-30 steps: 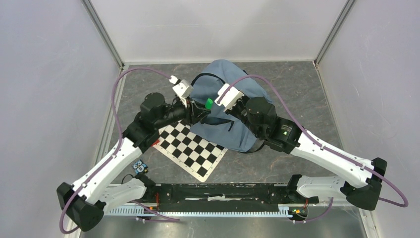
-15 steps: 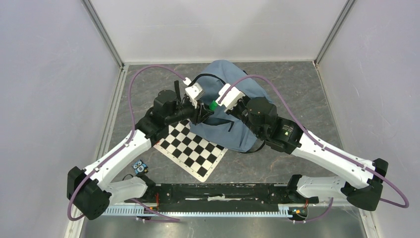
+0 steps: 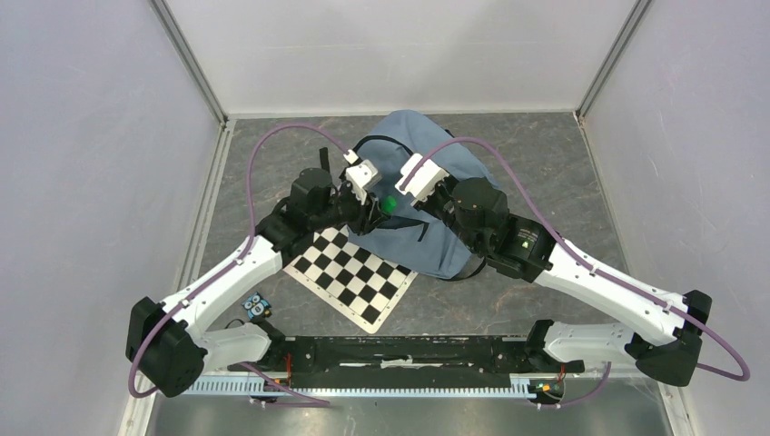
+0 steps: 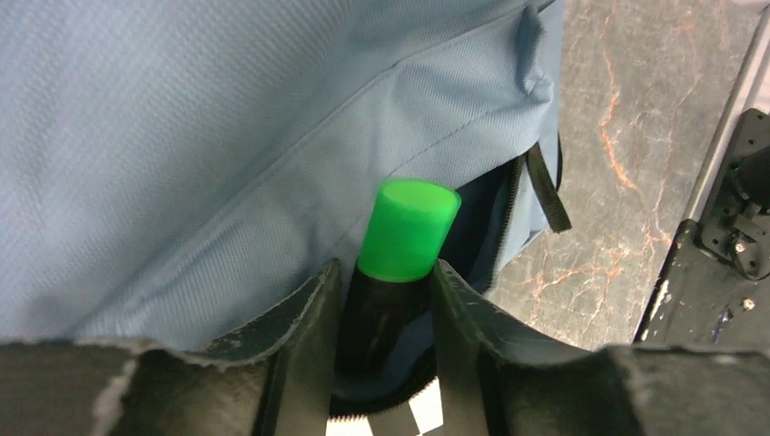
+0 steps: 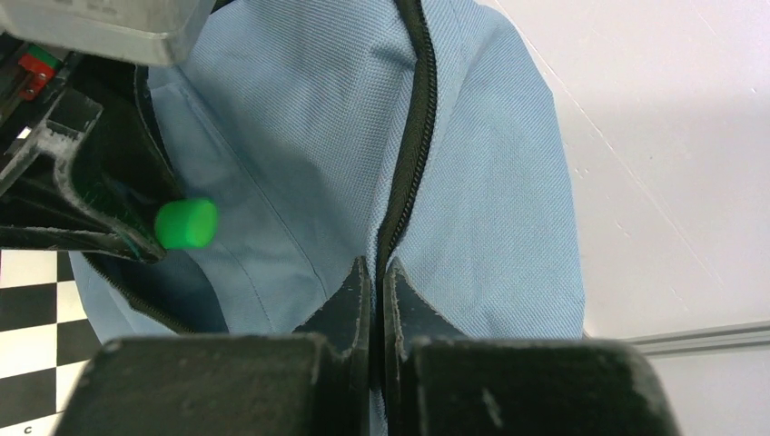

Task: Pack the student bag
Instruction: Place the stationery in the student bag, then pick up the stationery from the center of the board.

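Observation:
The student bag (image 3: 454, 168), grey-blue with black zips, lies at the back middle of the table. My left gripper (image 3: 372, 211) is opening around a black marker with a green cap (image 3: 389, 203). In the left wrist view the marker (image 4: 406, 232) points into the dark open pocket (image 4: 486, 227) at the bag's edge (image 4: 227, 136). My right gripper (image 3: 410, 194) is shut on the bag's fabric at a black zip line (image 5: 409, 136), holding it up. The right wrist view shows the green cap (image 5: 186, 223) at the pocket mouth, left of my shut right gripper (image 5: 376, 272).
A black-and-white checkerboard (image 3: 350, 272) lies partly under the bag's near edge. A small blue item (image 3: 257, 306) sits by the left arm's base. Grey walls close in the table on three sides. The right arm's black body (image 4: 717, 254) is close to the pocket.
My left gripper has moved down with the marker, bringing the green cap lower at the pocket opening. The right arm has held still.

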### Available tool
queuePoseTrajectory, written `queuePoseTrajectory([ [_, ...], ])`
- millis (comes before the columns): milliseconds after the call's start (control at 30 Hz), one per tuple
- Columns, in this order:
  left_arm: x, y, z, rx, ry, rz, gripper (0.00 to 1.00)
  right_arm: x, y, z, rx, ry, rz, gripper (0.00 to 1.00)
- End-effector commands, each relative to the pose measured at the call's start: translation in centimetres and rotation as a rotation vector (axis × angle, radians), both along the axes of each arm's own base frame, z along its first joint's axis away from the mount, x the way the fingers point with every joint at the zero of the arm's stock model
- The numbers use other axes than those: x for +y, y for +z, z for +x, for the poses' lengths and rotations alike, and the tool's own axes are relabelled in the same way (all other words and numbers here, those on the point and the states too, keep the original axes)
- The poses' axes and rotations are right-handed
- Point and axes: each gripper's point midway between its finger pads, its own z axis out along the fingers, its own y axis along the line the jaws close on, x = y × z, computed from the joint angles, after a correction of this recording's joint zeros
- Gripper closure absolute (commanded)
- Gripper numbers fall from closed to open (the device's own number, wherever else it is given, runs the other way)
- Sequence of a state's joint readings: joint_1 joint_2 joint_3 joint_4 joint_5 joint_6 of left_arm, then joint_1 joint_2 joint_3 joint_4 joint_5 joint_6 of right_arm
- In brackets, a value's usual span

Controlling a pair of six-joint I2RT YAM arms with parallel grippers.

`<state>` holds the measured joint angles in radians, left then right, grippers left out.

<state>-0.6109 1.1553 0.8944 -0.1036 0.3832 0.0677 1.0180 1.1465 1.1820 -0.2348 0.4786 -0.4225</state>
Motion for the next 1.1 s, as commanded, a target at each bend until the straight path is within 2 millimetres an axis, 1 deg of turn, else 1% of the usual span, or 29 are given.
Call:
queuePoseTrajectory([
  [0,0.8,0.0,-0.3,-0.009,0.019,0.034,0.42,0.8,4.1,-0.5,-0.049,0.043,0.126,1.00],
  [33,0.9,0.4,-0.3,-0.010,0.026,0.027,0.32,0.8,4.1,-0.5,-0.048,0.043,0.127,1.00],
  [67,1.0,0.7,-0.3,-0.011,0.037,0.020,0.24,0.8,4.1,-0.5,-0.049,0.042,0.127,1.00],
  [133,1.4,1.4,-0.3,-0.016,0.065,0.010,0.12,0.8,4.1,-0.5,-0.049,0.042,0.130,1.00],
  [233,2.8,2.6,0.1,-0.037,0.160,-0.018,0.01,0.7,4.1,-0.6,-0.050,0.042,0.134,1.00],
  [300,3.7,3.1,0.1,-0.062,0.207,-0.030,0.00,0.7,4.2,-0.6,-0.050,0.042,0.135,0.99],
  [367,4.9,3.3,0.3,-0.033,0.288,-0.038,0.00,0.8,4.2,-0.6,-0.050,0.045,0.135,0.99],
  [433,6.8,2.9,1.0,0.014,0.401,-0.038,0.00,0.8,4.2,-0.6,-0.049,0.044,0.134,0.99],
  [500,9.0,1.7,1.7,0.093,0.529,-0.063,0.00,0.8,4.2,-0.6,-0.049,0.045,0.134,0.99],
  [533,10.4,1.0,2.1,0.133,0.591,-0.077,0.00,0.9,4.3,-0.6,-0.048,0.050,0.136,0.99],
  [633,16.0,-2.2,3.2,0.292,0.845,-0.154,0.00,1.2,4.6,-0.8,-0.044,0.063,0.149,0.99],
  [667,17.6,-3.5,3.2,0.341,0.915,-0.179,0.00,1.2,4.8,-0.8,-0.044,0.067,0.155,0.99],
  [733,21.6,-5.7,3.1,0.422,1.086,-0.212,0.00,1.1,4.9,-0.8,-0.043,0.066,0.156,0.99],
  [800,26.2,-7.7,2.4,0.451,1.285,-0.189,0.00,1.1,4.9,-0.8,-0.040,0.063,0.151,0.99],
  [867,31.6,-9.6,0.8,0.487,1.556,-0.188,0.00,1.1,4.9,-0.7,-0.039,0.056,0.145,0.99],
  [933,34.9,-10.6,-0.5,0.530,1.707,-0.231,0.00,1.0,5.0,-0.7,-0.035,0.052,0.141,0.99],
  [1000,37.5,-11.7,-1.8,0.550,1.840,-0.254,0.00,1.2,5.1,-0.7,-0.035,0.058,0.140,0.99],
  [1067,39.3,-12.6,-3.1,0.564,1.938,-0.239,0.00,1.4,5.3,-0.7,-0.032,0.064,0.137,0.99],
])
